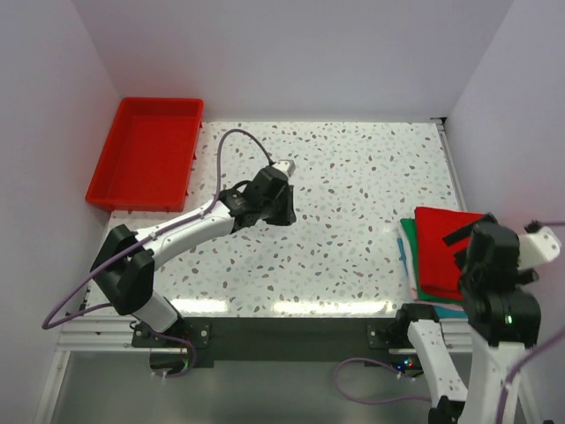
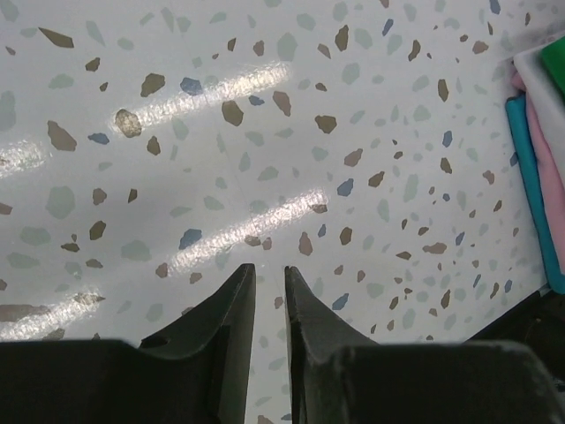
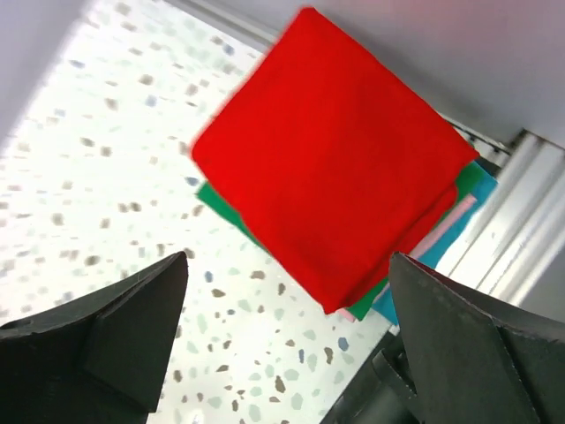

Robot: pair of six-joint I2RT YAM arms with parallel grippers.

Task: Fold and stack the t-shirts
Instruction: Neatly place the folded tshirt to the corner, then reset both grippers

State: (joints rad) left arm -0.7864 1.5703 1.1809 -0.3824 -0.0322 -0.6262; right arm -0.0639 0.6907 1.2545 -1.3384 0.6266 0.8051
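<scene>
Red t-shirt: you will find it folded to a rectangle on top of the stack, at the right edge of the surface, towards the near side.
Stack beneath: look in the left wrist view for the edges of a green t-shirt, a pink t-shirt and a teal t-shirt. In the right wrist view these colours show past the red layer on its lower side.
Stack alignment: note that the red layer sits slightly askew on the lower layers, so the green shows at two corners.
Right gripper: read it as spread wide apart and holding nothing. It hangs above the stack, and only the lower corner of the red cloth reaches into the gap between its two fingers in the right wrist view.
Left gripper: read it as drawn almost together, with a thin slit between the fingers and nothing held. It sits over bare speckled surface near the middle, well apart from the stack.
Left arm: observe it reaching diagonally from the near left corner towards the centre.
Red tray: locate it at the far left corner, overhanging the left edge of the surface.
</scene>
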